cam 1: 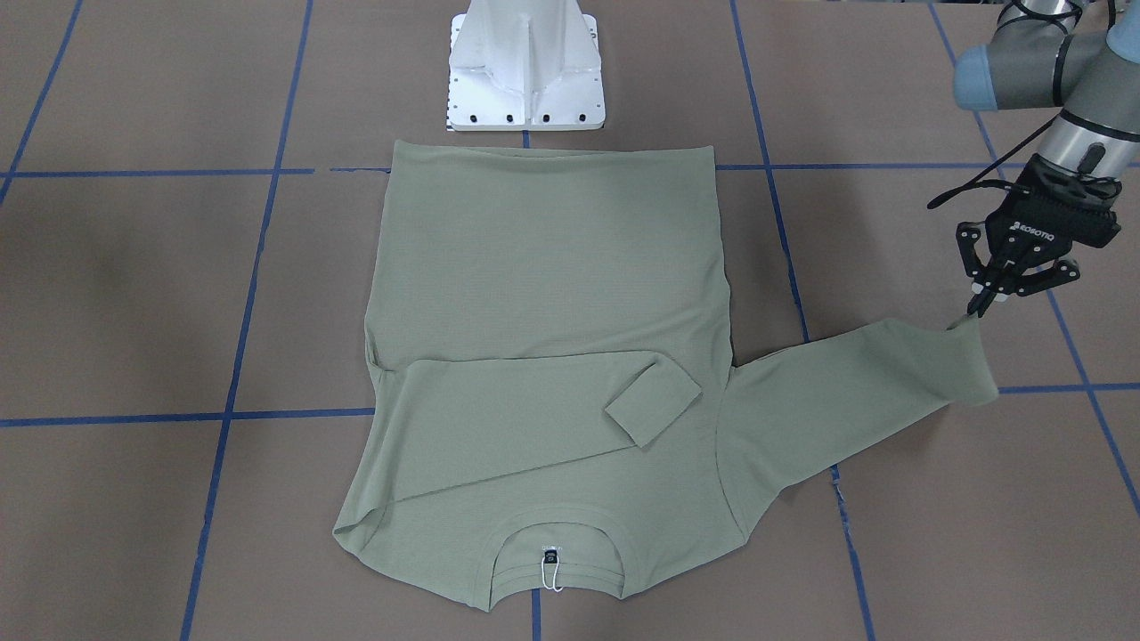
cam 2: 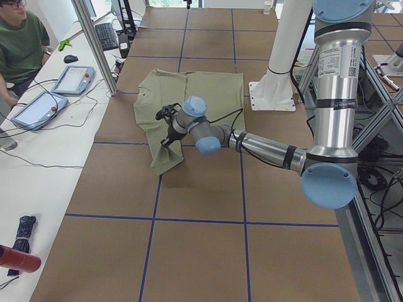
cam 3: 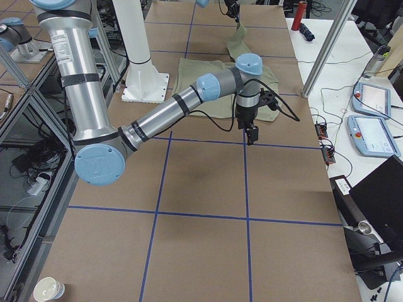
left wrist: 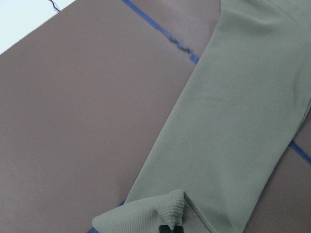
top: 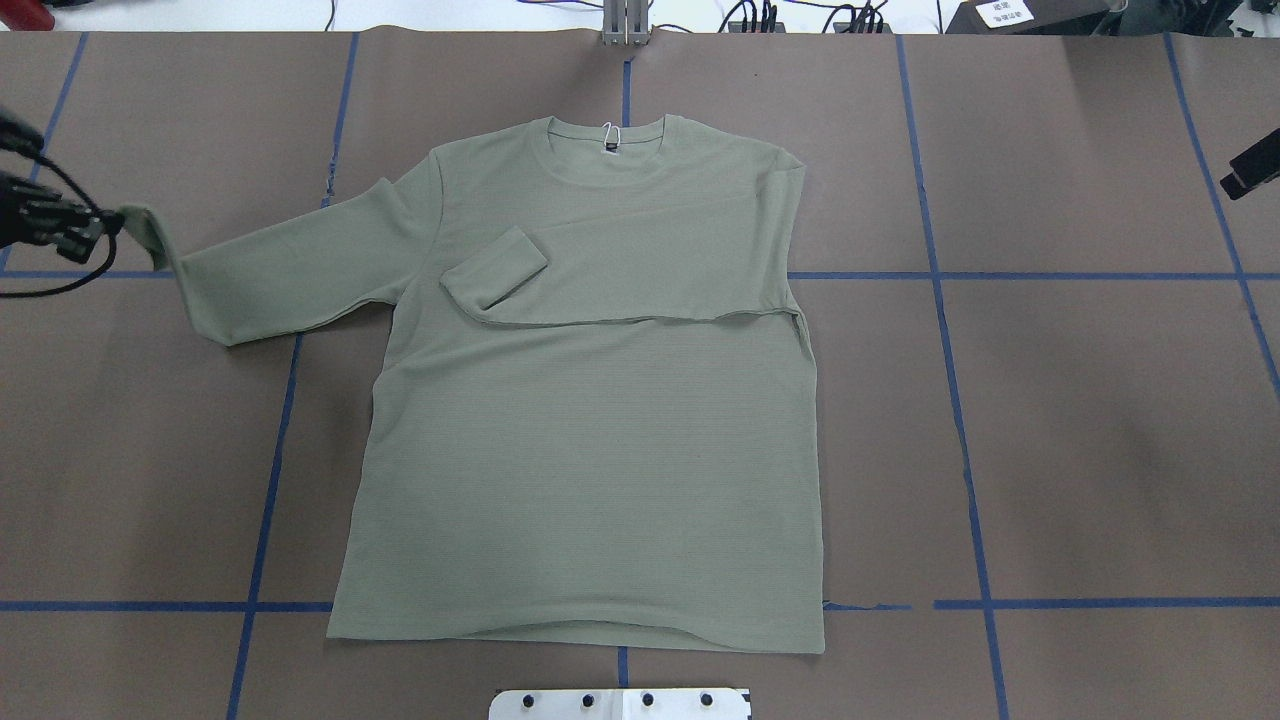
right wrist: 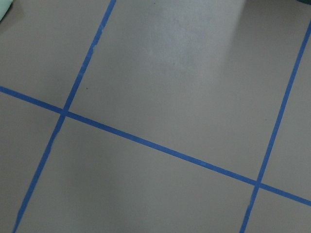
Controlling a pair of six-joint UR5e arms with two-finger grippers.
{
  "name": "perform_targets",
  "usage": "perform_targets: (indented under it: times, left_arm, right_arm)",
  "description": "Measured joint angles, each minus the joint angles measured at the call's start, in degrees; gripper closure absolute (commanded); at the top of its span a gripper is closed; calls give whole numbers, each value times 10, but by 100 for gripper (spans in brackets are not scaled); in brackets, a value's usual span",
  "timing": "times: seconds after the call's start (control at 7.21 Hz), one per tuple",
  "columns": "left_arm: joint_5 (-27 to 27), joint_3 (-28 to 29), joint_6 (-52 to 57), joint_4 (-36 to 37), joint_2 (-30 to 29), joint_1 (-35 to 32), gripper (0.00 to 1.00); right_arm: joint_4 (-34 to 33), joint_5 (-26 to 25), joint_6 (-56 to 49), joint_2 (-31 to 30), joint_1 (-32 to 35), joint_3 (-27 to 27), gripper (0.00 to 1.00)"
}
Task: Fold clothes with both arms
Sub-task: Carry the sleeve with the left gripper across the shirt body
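Note:
The clothes are one sage-green long-sleeved shirt (cam 1: pixel 552 267) lying flat on the brown table, its neck away from the robot (top: pixel 600 450). One sleeve is folded across the chest, with its cuff (top: pixel 495 265) resting on the body. The other sleeve (cam 1: pixel 846 392) stretches out sideways. My left gripper (cam 1: pixel 980 307) is shut on that sleeve's cuff (left wrist: pixel 146 213) and holds it lifted a little off the table. My right gripper (cam 3: pixel 250 135) points down over bare table, well away from the shirt. Only a black part of it (top: pixel 1250 170) shows at the overhead view's edge, and its jaws are not readable.
The white base pedestal (cam 1: pixel 525 71) stands just behind the shirt's hem. Blue tape lines (right wrist: pixel 160 148) grid the table. A person (cam 2: pixel 22 44) sits at a side desk with tablets (cam 2: pixel 72 78).

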Motion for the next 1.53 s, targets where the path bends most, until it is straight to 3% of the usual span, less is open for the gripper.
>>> perform_targets:
  times: [0.28,0.56,0.83,1.11,1.53]
  left_arm:
    - [2,-15,-124,164,-155,18,100]
    - [60,28,-286,234,-296,103,100]
    - [158,121,-403,236,-417,209,100]
    - [240,214,-443,177,-489,291,100]
    - [272,319,-437,71,-533,346,100]
  right_arm:
    - [0,5,-50,-13,25,-14,0]
    - [1,6,-60,-20,32,-18,0]
    - [2,5,-61,-24,33,-18,0]
    - [4,4,-61,-29,33,-19,0]
    - [7,4,-60,-36,35,-19,0]
